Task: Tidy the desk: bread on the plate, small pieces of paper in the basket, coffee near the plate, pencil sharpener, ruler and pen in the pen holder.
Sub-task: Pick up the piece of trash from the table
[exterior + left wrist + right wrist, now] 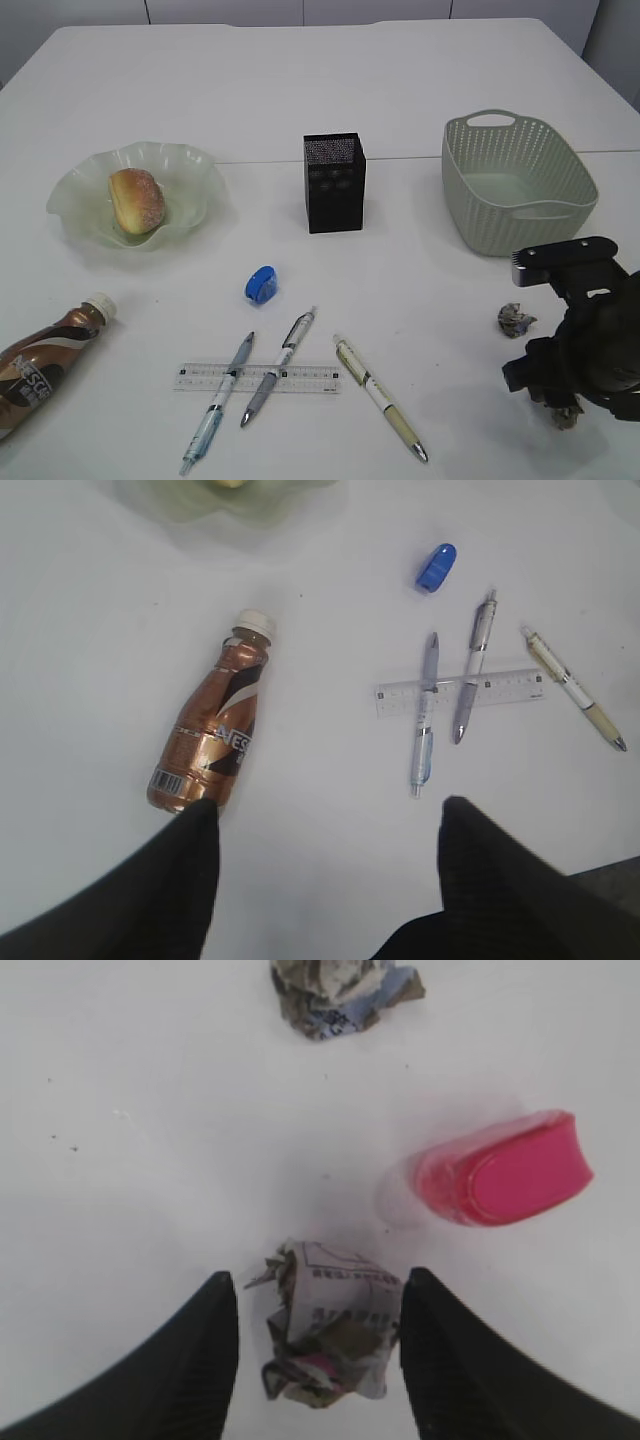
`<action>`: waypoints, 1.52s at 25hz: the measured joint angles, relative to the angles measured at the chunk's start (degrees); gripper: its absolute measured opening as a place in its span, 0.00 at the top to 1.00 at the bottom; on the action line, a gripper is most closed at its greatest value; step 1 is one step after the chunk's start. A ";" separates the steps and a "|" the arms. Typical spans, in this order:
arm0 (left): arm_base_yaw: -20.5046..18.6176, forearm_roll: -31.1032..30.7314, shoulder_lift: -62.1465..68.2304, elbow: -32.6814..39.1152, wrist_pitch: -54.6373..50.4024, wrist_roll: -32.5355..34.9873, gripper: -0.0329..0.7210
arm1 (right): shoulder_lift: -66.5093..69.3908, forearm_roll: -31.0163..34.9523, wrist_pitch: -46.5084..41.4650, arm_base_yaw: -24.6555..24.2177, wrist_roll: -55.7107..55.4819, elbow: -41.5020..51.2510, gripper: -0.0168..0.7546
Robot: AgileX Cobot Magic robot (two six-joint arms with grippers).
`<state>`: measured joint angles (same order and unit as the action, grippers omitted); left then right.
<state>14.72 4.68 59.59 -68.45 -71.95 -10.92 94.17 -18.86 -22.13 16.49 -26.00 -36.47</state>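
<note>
Right wrist view: right gripper (318, 1345) straddles a paper wad (325, 1335), jaws apart, ready to pinch; another wad waits at twelve o'clock.

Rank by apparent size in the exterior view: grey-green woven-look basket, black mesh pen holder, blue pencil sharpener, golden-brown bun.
1. Grey-green woven-look basket
2. Black mesh pen holder
3. Golden-brown bun
4. Blue pencil sharpener

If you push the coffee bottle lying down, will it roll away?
Probably yes: the coffee bottle lies on its round side on the smooth desk, so a sideways push should roll it. Its smooth plastic may feel slippery. It looks full, so fairly heavy.
</note>
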 joint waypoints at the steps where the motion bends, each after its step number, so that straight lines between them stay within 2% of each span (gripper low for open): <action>1: 0.00 0.00 0.00 0.00 0.00 0.00 0.30 | 0.00 -0.04 0.13 0.00 0.00 0.00 0.44; 28: 0.00 0.00 0.00 0.00 0.00 0.00 0.30 | 2.71 -0.28 1.06 0.00 0.00 -0.45 0.45; 31: 0.00 0.00 0.00 0.00 0.00 0.00 0.30 | 2.71 -0.68 1.06 0.00 0.00 -0.45 0.52; 38: 0.00 0.00 0.00 0.00 0.00 0.00 0.30 | 5.05 -1.11 -0.25 0.00 0.00 -0.80 0.82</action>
<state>14.72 4.68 59.59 -68.45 -71.95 -10.92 99.22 -19.97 -22.38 16.49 -26.00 -37.27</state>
